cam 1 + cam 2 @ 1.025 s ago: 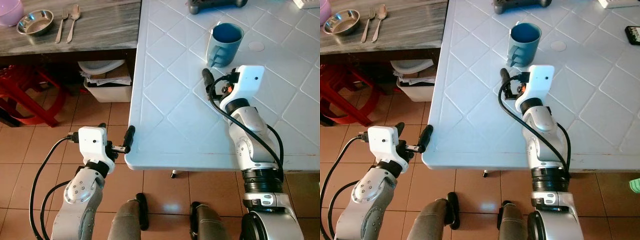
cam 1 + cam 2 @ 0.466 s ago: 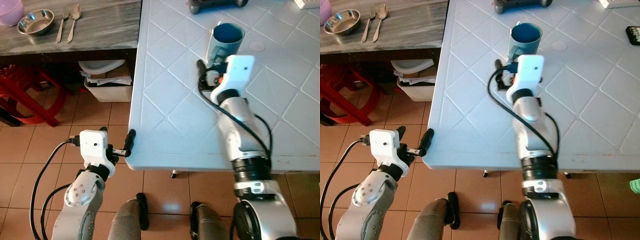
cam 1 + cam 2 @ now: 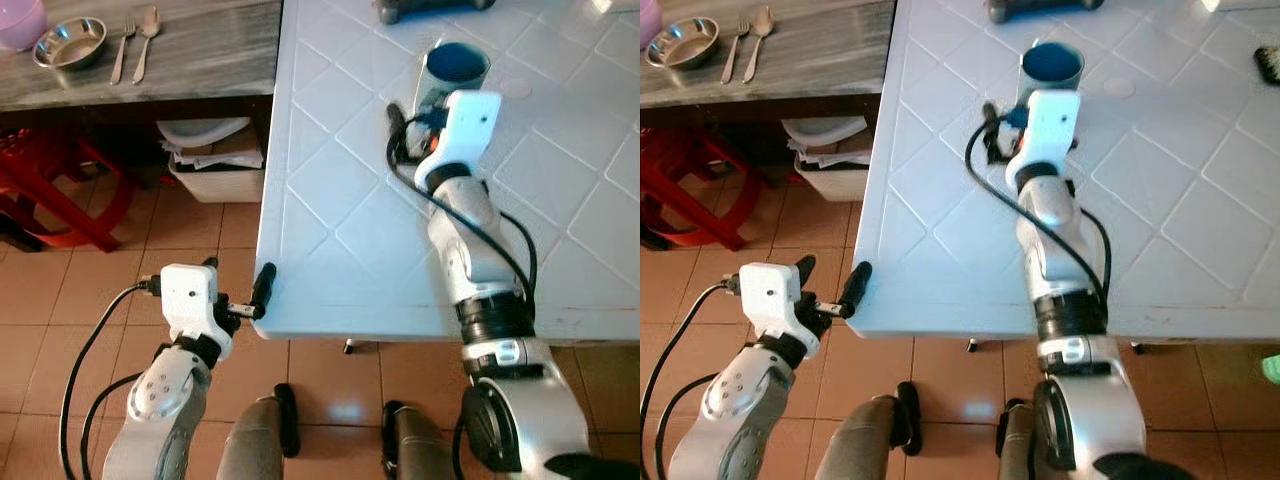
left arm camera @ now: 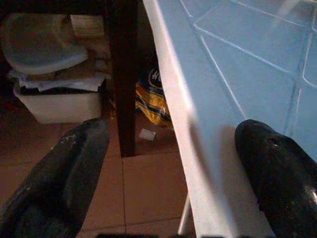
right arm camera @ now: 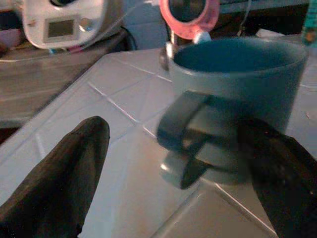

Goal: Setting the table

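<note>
A blue mug (image 3: 455,70) stands upright on the white table (image 3: 330,210), its handle (image 5: 184,130) turned toward me. My right gripper (image 3: 412,118) is stretched over the table right in front of the mug and is open. In the right wrist view one black finger (image 5: 64,168) is beside the handle and the other (image 5: 280,173) overlaps the mug's body, with nothing gripped. My left gripper (image 3: 236,283) hangs low at the table's near left corner, open and empty. Its fingers (image 4: 277,168) straddle the table edge (image 4: 173,114).
On the grey counter at the far left lie a steel bowl (image 3: 70,42), a fork (image 3: 122,52), a spoon (image 3: 147,40) and a purple bowl (image 3: 20,18). Under it are a red stool (image 3: 50,190) and a white bin of papers (image 3: 212,160). A black controller (image 3: 430,8) lies beyond the mug.
My right arm has reached forward and left across the table, bringing its gripper up to the mug's handle. The left gripper has stayed near the table corner.
</note>
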Robot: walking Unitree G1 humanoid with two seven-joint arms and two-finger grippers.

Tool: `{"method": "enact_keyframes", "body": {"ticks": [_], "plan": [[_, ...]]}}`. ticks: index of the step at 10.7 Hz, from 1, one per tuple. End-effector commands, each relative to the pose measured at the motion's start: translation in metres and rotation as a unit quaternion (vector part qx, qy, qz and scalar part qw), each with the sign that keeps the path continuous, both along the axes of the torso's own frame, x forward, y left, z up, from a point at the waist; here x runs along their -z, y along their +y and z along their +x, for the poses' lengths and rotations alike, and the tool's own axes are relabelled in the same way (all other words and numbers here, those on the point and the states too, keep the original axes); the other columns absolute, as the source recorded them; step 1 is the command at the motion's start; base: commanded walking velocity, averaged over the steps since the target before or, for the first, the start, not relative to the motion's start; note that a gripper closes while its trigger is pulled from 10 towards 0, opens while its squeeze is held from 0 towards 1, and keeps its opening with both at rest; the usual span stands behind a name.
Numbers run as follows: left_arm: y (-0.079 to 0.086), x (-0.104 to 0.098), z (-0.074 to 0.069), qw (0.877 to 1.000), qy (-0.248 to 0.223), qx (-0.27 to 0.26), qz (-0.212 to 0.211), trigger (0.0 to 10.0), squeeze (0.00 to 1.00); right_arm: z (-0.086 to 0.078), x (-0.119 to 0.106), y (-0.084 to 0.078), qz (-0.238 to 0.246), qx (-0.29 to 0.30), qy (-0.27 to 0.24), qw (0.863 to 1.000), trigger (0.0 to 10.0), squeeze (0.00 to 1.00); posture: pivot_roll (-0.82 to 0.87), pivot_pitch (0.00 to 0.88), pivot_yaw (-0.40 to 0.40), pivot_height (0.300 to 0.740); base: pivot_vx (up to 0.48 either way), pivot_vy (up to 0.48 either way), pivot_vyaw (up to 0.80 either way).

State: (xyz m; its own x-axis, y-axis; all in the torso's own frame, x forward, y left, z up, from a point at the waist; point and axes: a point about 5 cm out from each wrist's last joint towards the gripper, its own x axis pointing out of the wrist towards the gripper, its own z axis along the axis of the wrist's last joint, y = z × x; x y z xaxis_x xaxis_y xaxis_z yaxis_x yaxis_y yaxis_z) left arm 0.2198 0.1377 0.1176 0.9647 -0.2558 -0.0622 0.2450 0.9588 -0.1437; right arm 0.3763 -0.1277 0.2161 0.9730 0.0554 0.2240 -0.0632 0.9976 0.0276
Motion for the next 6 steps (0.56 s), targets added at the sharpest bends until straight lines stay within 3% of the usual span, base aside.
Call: {"method": "enact_keyframes", "body": {"ticks": [1, 3, 4, 6], "plan": [[0.0017, 0.0018, -0.0054, 1.0, 0.011, 0.006, 0.007, 10.0, 0.0, 0.0022, -0.0013, 0.0028, 0.002, 0.007, 0.0, 1.0, 10.0, 0.0, 0.11, 0.323, 0.124, 0.74, 0.0, 0.0, 0.0], [0.0009, 0.0014, -0.0078, 1.0, 0.015, 0.012, 0.006, 10.0, 0.0, 0.0052, -0.0019, 0.0074, 0.007, 0.013, 0.002, 1.0, 10.0, 0.0, 0.12, 0.332, 0.126, 0.74, 0.0, 0.0, 0.0], [0.0009, 0.001, -0.0088, 1.0, 0.016, 0.013, 0.006, 10.0, 0.0, 0.007, -0.0043, 0.0071, 0.014, 0.017, -0.003, 1.0, 0.0, 0.0, 0.12, 0.338, 0.127, 0.74, 0.0, 0.0, 0.0], [0.0008, 0.0004, -0.009, 1.0, 0.018, 0.014, 0.006, 10.0, 0.0, 0.0095, -0.0075, 0.0041, 0.013, 0.027, -0.008, 1.0, 0.0, 0.0, 0.12, 0.338, 0.126, 0.74, 0.0, 0.0, 0.0]]}}
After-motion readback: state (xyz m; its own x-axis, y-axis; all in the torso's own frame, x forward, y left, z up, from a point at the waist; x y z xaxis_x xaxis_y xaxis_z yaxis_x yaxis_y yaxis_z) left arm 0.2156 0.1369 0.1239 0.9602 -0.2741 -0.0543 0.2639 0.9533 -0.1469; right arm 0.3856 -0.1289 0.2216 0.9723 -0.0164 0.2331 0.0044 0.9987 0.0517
